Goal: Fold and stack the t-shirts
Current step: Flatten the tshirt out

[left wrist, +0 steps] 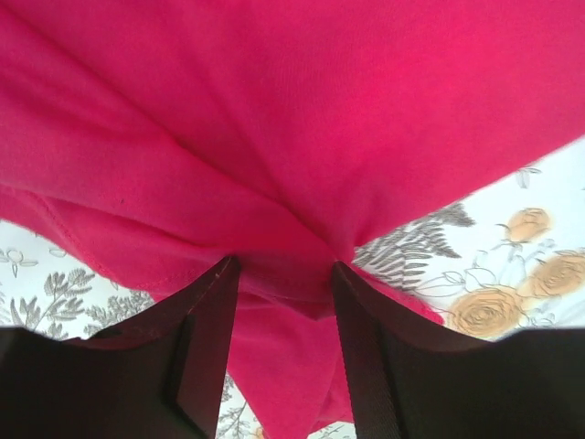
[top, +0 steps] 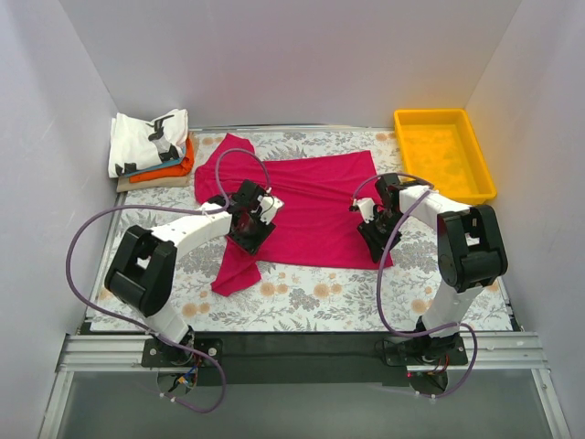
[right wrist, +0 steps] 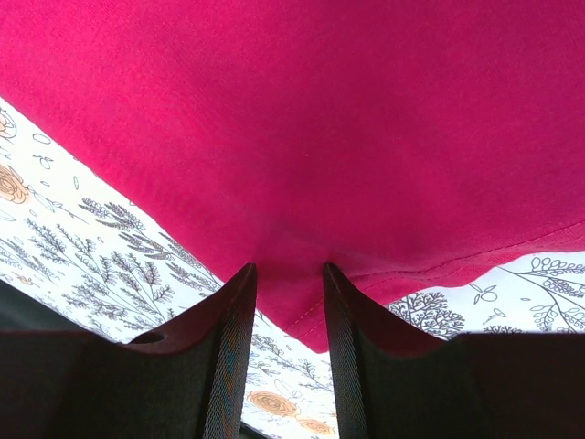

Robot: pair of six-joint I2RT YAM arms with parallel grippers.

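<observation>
Sitting beyond the right claw: yellow tray; arms bent low, that claw and left claw stand open at the magenta t-shirt.

White enclosure walls, floral-print tablecloth

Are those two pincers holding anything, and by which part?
Neither holds the magenta-red t-shirt. The left pincer is open around a bunched fold on its left side, and the right pincer is partly open over a hemmed corner on its right side.
</observation>
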